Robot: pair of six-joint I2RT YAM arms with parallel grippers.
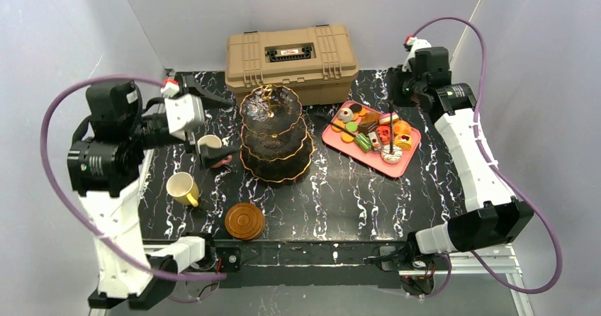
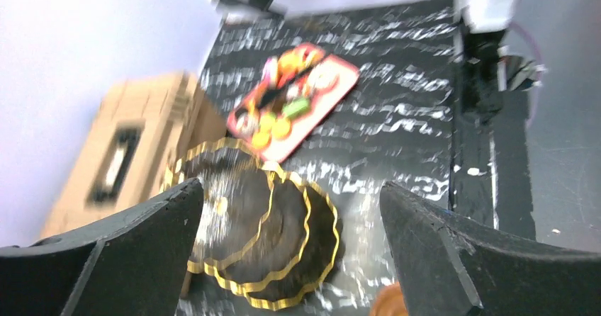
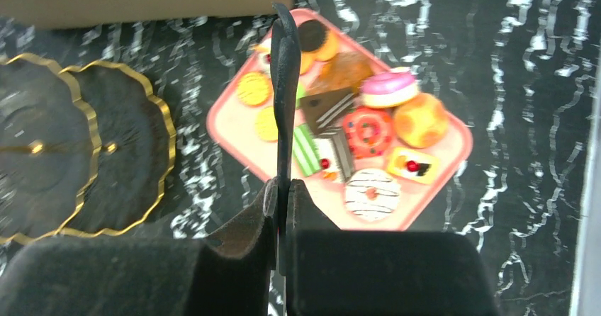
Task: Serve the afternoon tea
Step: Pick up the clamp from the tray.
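The three-tier black stand (image 1: pixel 273 135) with gold rims stands mid-table, its tiers bare; it also shows in the left wrist view (image 2: pixel 283 238) and the right wrist view (image 3: pixel 106 160). Small pastries (image 1: pixel 375 133) fill a pink tray (image 1: pixel 333 140) to its right. My left gripper (image 1: pixel 220 125) hangs open left of the stand, with nothing between its fingers (image 2: pixel 135 245). A pink cup (image 1: pixel 210 144) sits beside its near finger. A yellow cup (image 1: pixel 183 188) and a brown saucer (image 1: pixel 244 220) lie nearer the front. My right gripper (image 3: pixel 285 188) is shut on a thin black utensil (image 3: pixel 283 82) above the tray (image 3: pixel 234 128).
A tan toolbox (image 1: pixel 290 54) stands closed at the back, right behind the stand. White walls enclose the table on the left, the right and the back. The left wrist view is blurred by motion.
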